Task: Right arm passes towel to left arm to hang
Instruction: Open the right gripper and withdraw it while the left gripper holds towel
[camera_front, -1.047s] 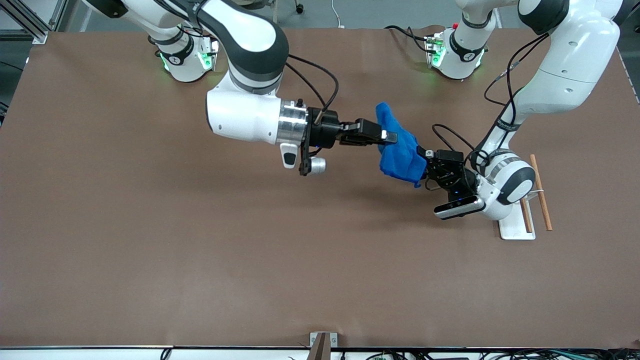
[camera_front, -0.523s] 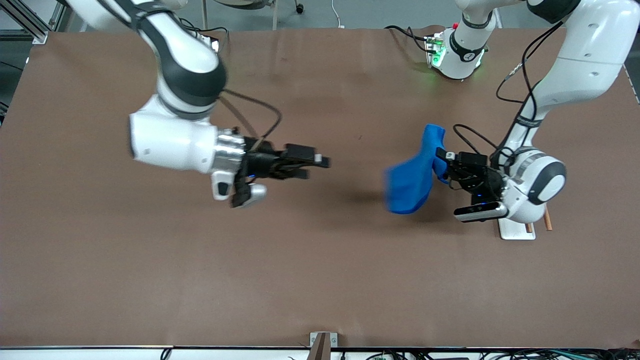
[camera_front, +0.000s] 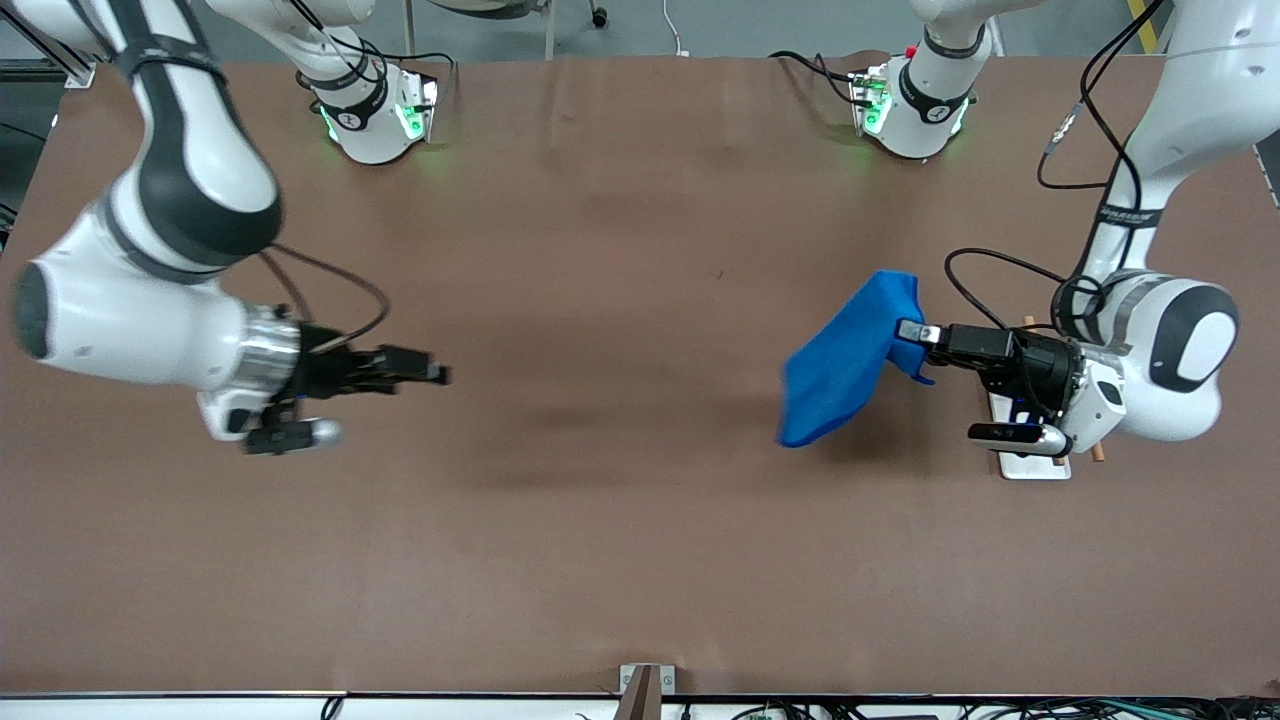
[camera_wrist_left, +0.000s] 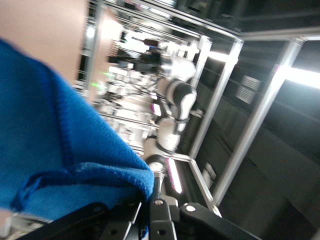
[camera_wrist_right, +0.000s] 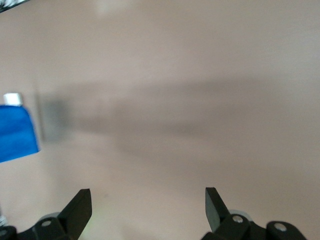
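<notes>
Now, station by station, nearest to the front camera first, as I read it from my console:

Towel (camera_front: 842, 362): one bright blue cloth, soft and wrinkled, with a stitched hem showing in the left wrist view (camera_wrist_left: 60, 150). I saw it hanging in the air above the brown table (camera_front: 600, 560), toward the left arm's end. Its long axis ran on a slant, the low corner pointing toward the front camera and the right arm's end, the upper edge rising to the gripper that held it.

Left gripper (camera_front: 912, 333): I saw it clenched on the towel's upper edge, held over the table just beside the white plate. Black fingers, silver wrist ring.

Right gripper (camera_front: 432, 375): released, holding nothing. In its wrist view I saw both black fingertips (camera_wrist_right: 80, 207) spread wide over bare tabletop, with the towel (camera_wrist_right: 17, 135) small and well apart from it. It hovered over the table at the right arm's end.

Rack: I counted one white flat plate (camera_front: 1030, 466) with two thin brown rods (camera_front: 1098, 453), all mostly hidden under the left wrist.

Arms: two, white with black joint bands; the left arm (camera_front: 1180, 140) and the right arm (camera_front: 180, 180).

Bases: two, green-lit, along the table edge farthest from the front camera.
</notes>
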